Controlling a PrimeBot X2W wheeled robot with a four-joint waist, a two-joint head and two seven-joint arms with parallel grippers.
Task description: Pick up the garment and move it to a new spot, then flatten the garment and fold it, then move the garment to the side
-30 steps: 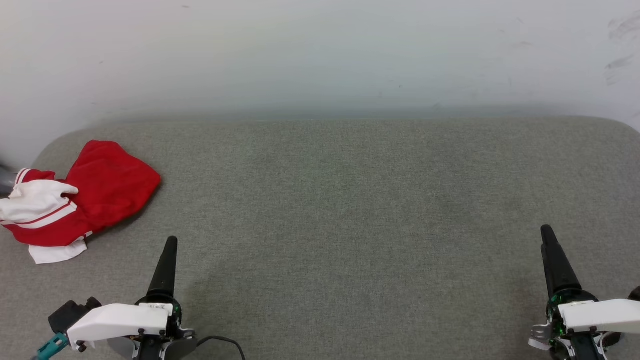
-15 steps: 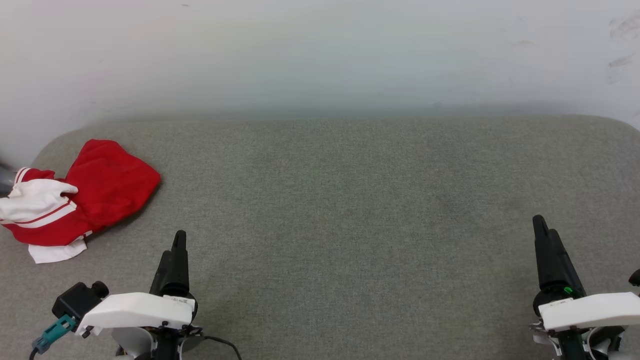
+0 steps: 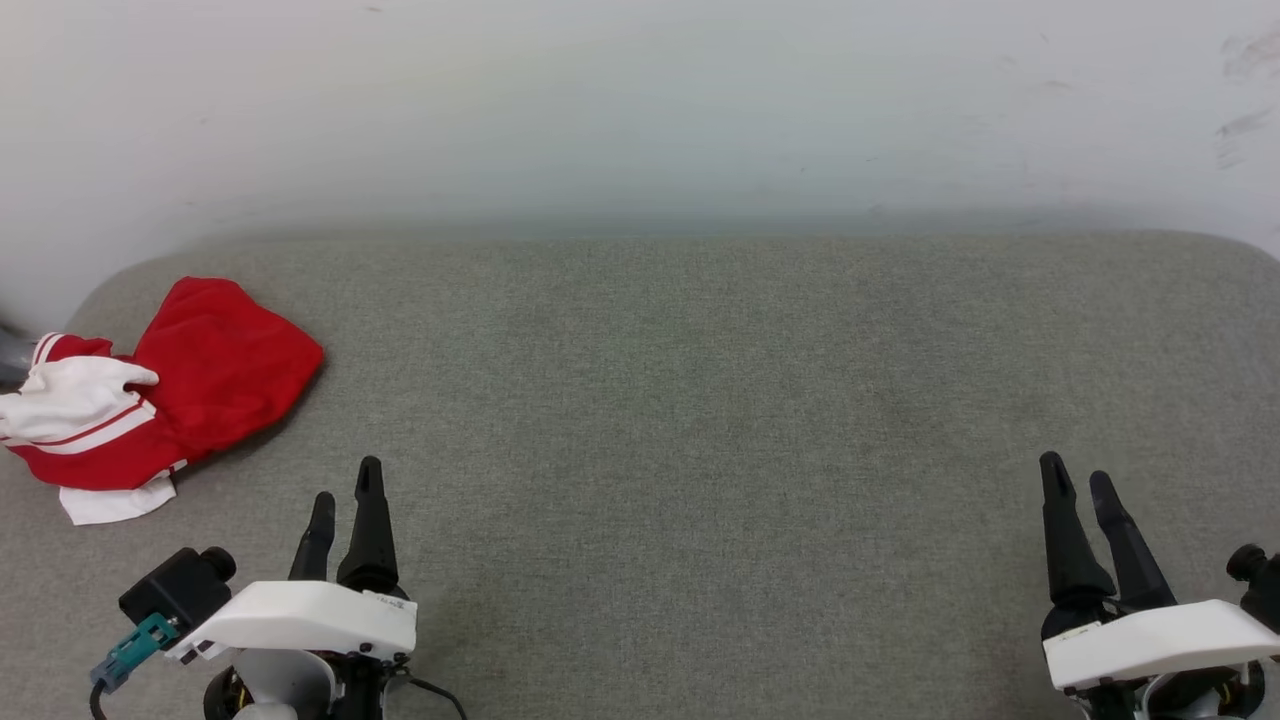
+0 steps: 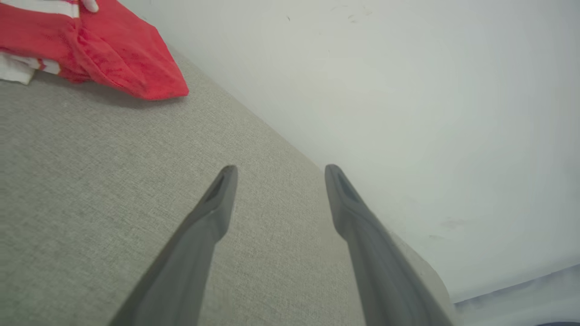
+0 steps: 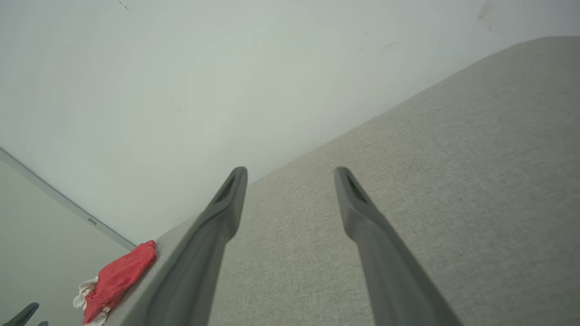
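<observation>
nearest you, your dark-fingered left gripper (image 3: 346, 480) and right gripper (image 3: 1075, 468) hover spread apart, grasping nothing, over the grey fabric surface (image 3: 700, 400). farther off, at its far-left corner, the crumpled red jersey t-shirt with white sleeves (image 3: 200, 380) lies below the white wall (image 3: 640, 100).

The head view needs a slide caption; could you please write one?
Crumpled red shirt at grey cushion's left end; left arm and right arm, jaws open.

The grey fabric surface (image 3: 700, 400) bears a crumpled red-and-white garment (image 3: 190, 385) at its far-left corner.
</observation>
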